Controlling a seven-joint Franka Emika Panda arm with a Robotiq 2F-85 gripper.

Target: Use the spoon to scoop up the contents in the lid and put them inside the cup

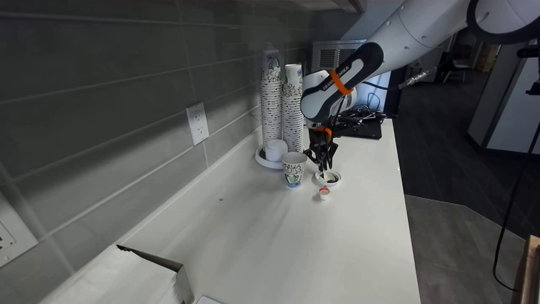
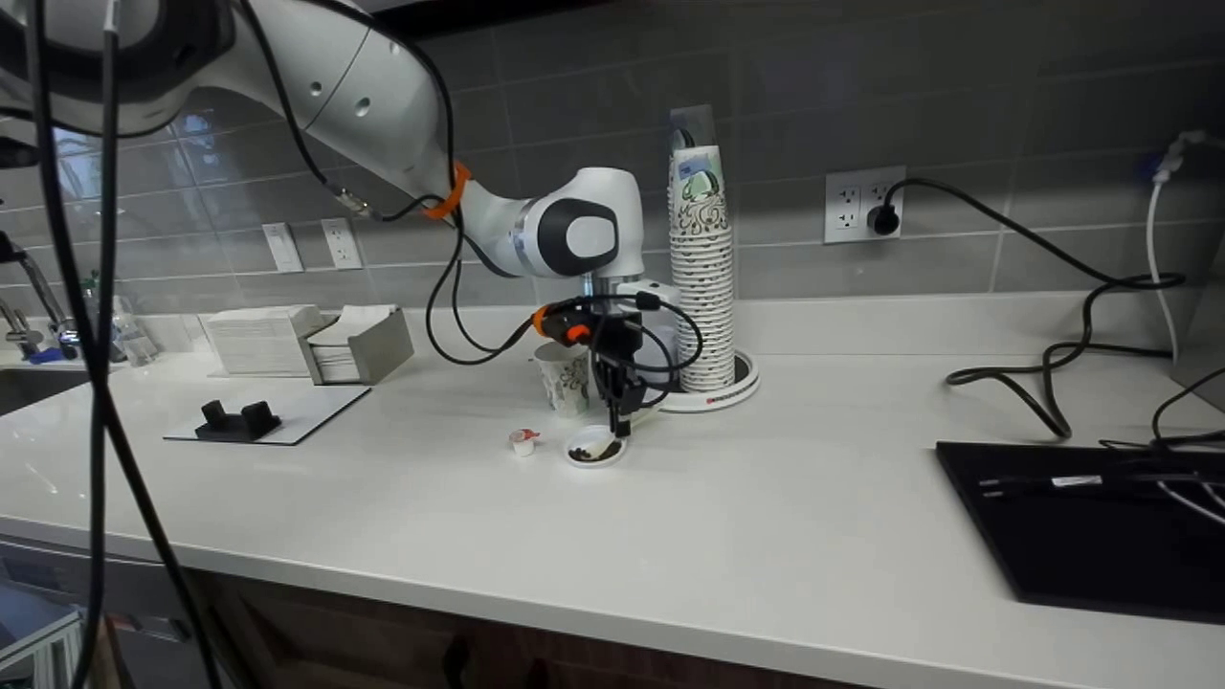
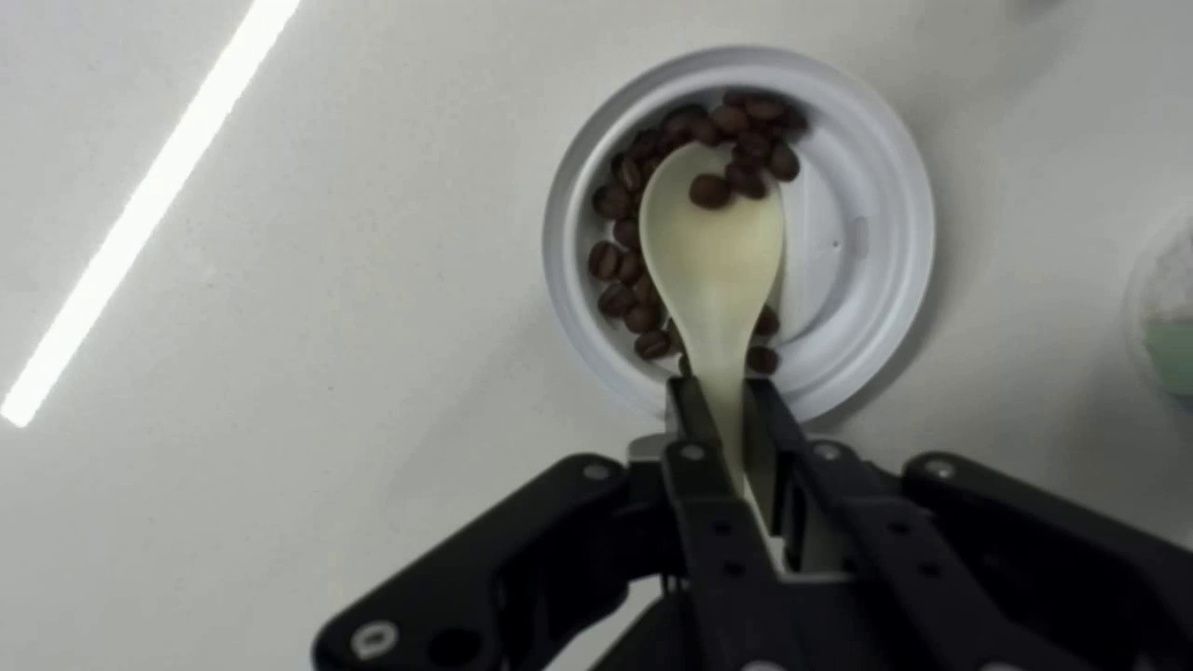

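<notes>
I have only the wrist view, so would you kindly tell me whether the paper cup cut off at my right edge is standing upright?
Observer: Yes, the paper cup stands upright in both exterior views.
Operator: Thank you; does anything small sit near the lid, outside my picture?
Observer: Yes, a small white tub with red on top, perhaps a creamer, sits close to the lid but not touching it.
Operator: And is there anything tall in the area around the end effector?
Observer: Yes, in an exterior view two tall stacks of nested paper cups stand by the tiled wall.
</notes>
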